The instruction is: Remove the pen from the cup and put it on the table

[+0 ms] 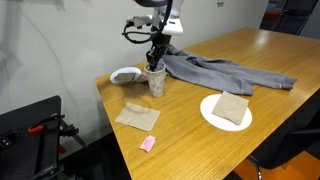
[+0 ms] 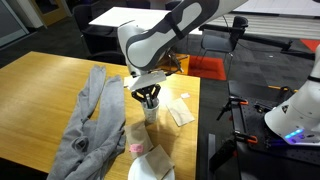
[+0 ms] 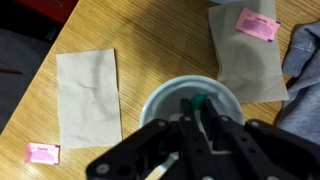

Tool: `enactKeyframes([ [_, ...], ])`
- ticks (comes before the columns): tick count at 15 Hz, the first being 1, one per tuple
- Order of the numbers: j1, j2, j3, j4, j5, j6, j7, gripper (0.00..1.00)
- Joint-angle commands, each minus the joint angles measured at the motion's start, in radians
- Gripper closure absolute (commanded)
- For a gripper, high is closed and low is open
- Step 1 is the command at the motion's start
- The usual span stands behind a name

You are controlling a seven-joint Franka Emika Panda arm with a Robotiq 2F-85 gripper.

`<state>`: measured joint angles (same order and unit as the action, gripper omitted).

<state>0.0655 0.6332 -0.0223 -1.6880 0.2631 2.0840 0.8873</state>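
Observation:
The white cup (image 1: 156, 82) stands upright on the light-brown wooden table (image 1: 200, 140) near its edge; it also shows in an exterior view (image 2: 150, 108). In the wrist view I look straight down into the cup (image 3: 160, 98). The green pen (image 3: 200, 100) stands inside it, with only its top showing between my fingers. My gripper (image 3: 197, 115) reaches down into the cup mouth, its two fingers close together on the pen's top. In both exterior views the gripper (image 1: 154, 63) (image 2: 148, 96) hangs right over the cup and hides the pen.
A shallow white bowl (image 1: 125, 75) sits just behind the cup. A grey cloth (image 1: 215, 72) lies beside it. A white plate (image 1: 208, 118) holds a brown napkin (image 1: 232, 105). Another napkin (image 1: 137, 117) and a small pink packet (image 1: 148, 144) lie near the table's edge.

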Motion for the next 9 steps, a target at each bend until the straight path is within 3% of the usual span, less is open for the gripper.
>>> enactKeyframes([
  [1,-0.009,-0.069,0.001,-0.026,0.016,-0.051,-0.012,0.96],
  [9,-0.015,-0.182,0.001,-0.055,0.010,-0.117,-0.025,0.96],
])
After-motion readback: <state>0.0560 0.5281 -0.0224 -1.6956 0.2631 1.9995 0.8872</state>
